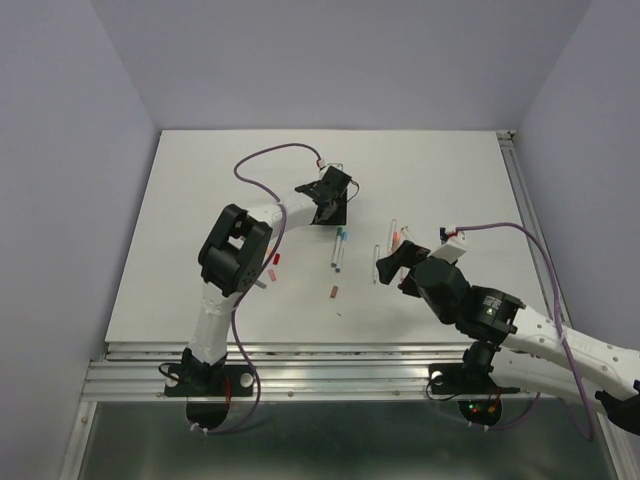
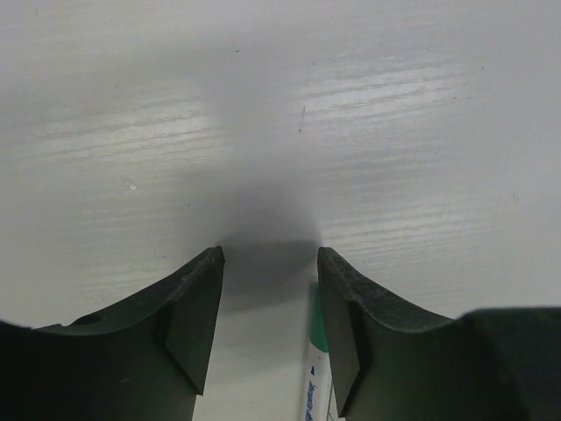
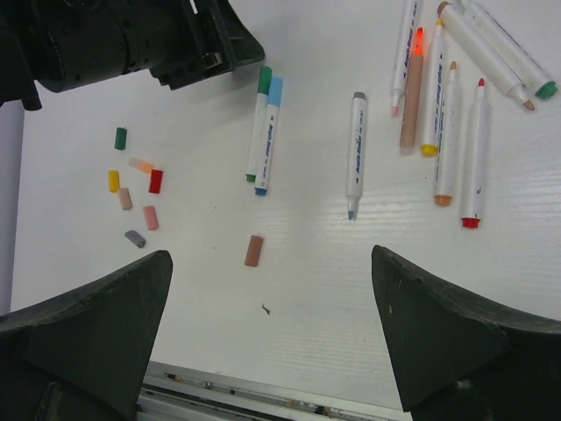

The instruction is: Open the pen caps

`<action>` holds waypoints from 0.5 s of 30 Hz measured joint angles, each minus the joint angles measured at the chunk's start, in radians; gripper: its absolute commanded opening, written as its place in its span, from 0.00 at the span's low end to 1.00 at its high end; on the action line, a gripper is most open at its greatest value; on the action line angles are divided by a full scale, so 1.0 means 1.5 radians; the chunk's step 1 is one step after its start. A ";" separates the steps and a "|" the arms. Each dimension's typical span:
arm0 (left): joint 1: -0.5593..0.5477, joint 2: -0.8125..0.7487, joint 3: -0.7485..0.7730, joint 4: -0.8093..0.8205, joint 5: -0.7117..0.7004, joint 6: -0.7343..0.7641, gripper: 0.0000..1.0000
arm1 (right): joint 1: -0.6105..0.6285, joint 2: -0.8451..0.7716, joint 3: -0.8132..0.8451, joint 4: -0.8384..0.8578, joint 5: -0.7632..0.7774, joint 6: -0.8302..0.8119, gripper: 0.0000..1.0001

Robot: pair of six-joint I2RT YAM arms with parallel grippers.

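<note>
Low over the white table (image 2: 175,105), the left hand (image 2: 267,263) stands spread beside a slim green-ended white marker pen (image 2: 316,368), likely lining up a grasp. The right hand (image 3: 270,259) hovers, fingers wide apart. Short coloured plastic caps (image 3: 155,181) lie loose together; the blue barrel print is unreadable.

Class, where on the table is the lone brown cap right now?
In the right wrist view the brown cap lies alone below the blue pen, right of the scattered loose caps.
</note>
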 measured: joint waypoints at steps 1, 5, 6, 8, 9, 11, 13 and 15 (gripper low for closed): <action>-0.001 -0.003 -0.006 0.007 -0.005 0.000 0.58 | 0.000 0.000 0.000 0.000 0.000 0.000 1.00; -0.011 -0.013 -0.030 0.023 -0.024 0.001 0.58 | 0.000 -0.001 0.000 0.000 0.001 0.000 1.00; -0.015 -0.017 -0.036 0.026 -0.029 0.002 0.58 | 0.000 -0.001 0.000 0.000 0.001 0.000 1.00; -0.019 -0.022 -0.043 0.026 -0.033 0.001 0.58 | 0.000 -0.001 0.000 0.000 0.001 0.000 1.00; -0.020 -0.023 -0.045 0.026 -0.037 0.001 0.58 | 0.000 -0.001 0.000 0.000 0.001 0.000 1.00; -0.022 -0.023 -0.045 0.026 -0.040 -0.001 0.59 | 0.000 -0.001 0.000 0.000 0.001 0.000 1.00; -0.023 -0.023 -0.044 0.023 -0.044 -0.006 0.59 | 0.000 -0.001 0.000 0.000 0.001 0.000 1.00; -0.023 -0.020 -0.029 0.002 -0.044 -0.012 0.59 | 0.000 -0.001 0.000 0.000 0.001 0.000 1.00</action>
